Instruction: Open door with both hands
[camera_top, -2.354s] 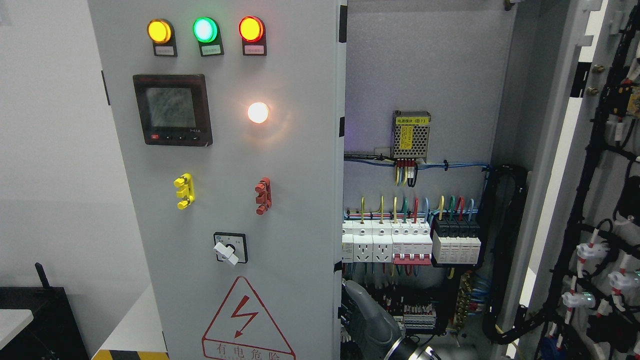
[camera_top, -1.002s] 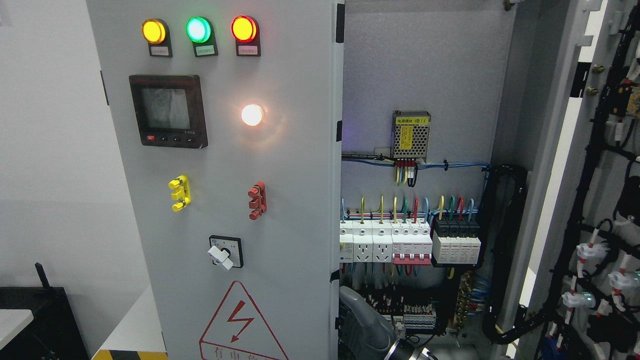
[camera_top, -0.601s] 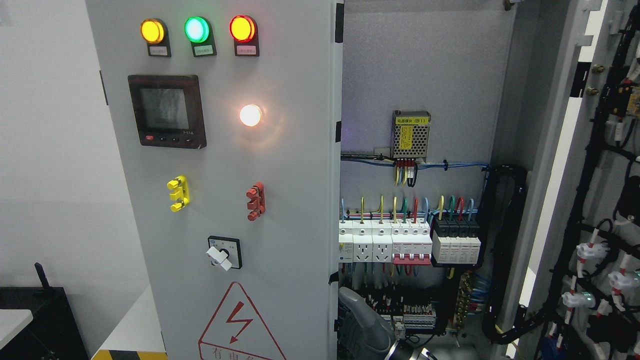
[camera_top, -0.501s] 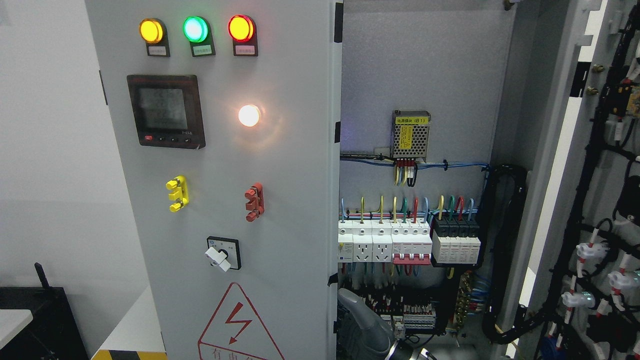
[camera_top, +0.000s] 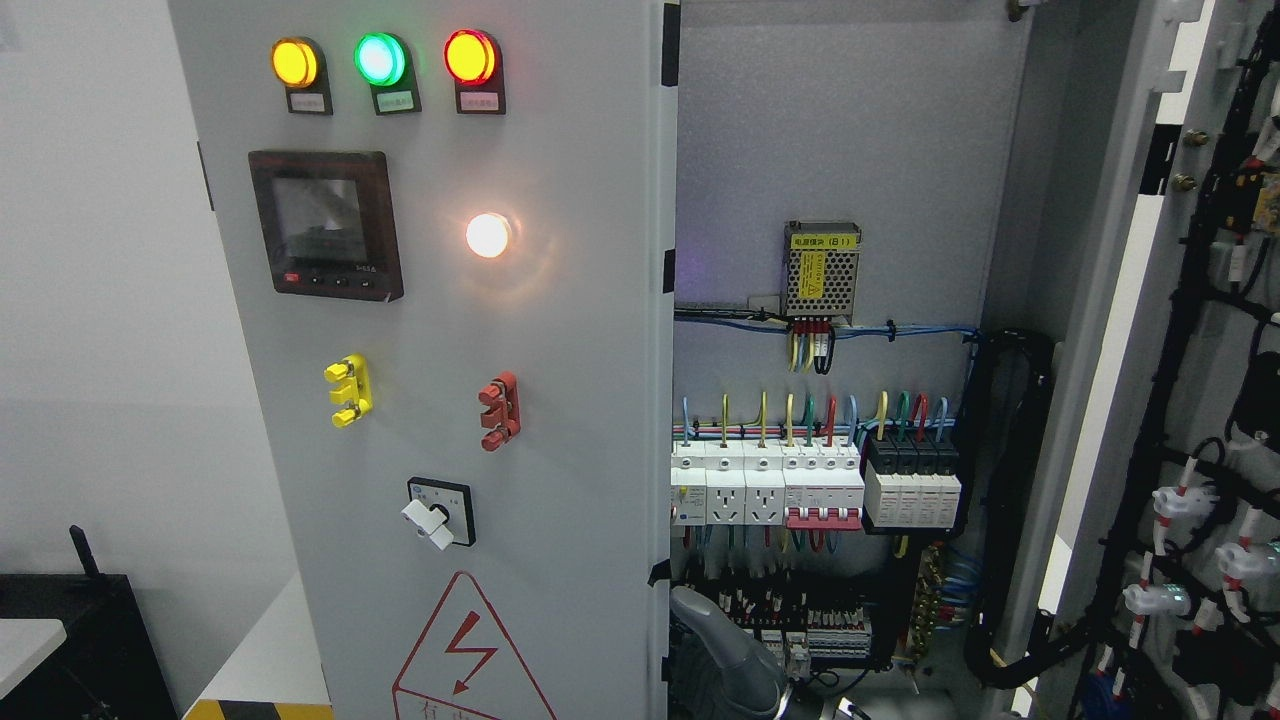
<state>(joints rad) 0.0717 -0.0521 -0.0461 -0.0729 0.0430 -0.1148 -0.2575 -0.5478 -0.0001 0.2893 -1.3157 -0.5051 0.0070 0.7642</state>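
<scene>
The grey left door (camera_top: 570, 420) of the electrical cabinet carries three indicator lamps, a meter screen (camera_top: 326, 224) and a rotary switch (camera_top: 438, 512). It stands partly swung out, and its free edge (camera_top: 661, 400) leaves a wide gap to the interior. My right hand (camera_top: 718, 645), grey and rounded, rises from the bottom edge just inside that free edge, close against the door's inner side. The door edge hides its front part. The right door (camera_top: 1190, 330) stands swung far out at the right, showing its wired inner face. No left arm shows.
Inside, a row of breakers and sockets (camera_top: 790, 490) sits under a small power supply (camera_top: 822, 268), with terminal blocks and cable bundles (camera_top: 1010, 500) below and beside. A black box (camera_top: 70, 640) stands low at the left by the white wall.
The left door has swung a little further toward the left, widening the gap to the interior. My right hand has shifted left and slightly down along with the door's edge.
</scene>
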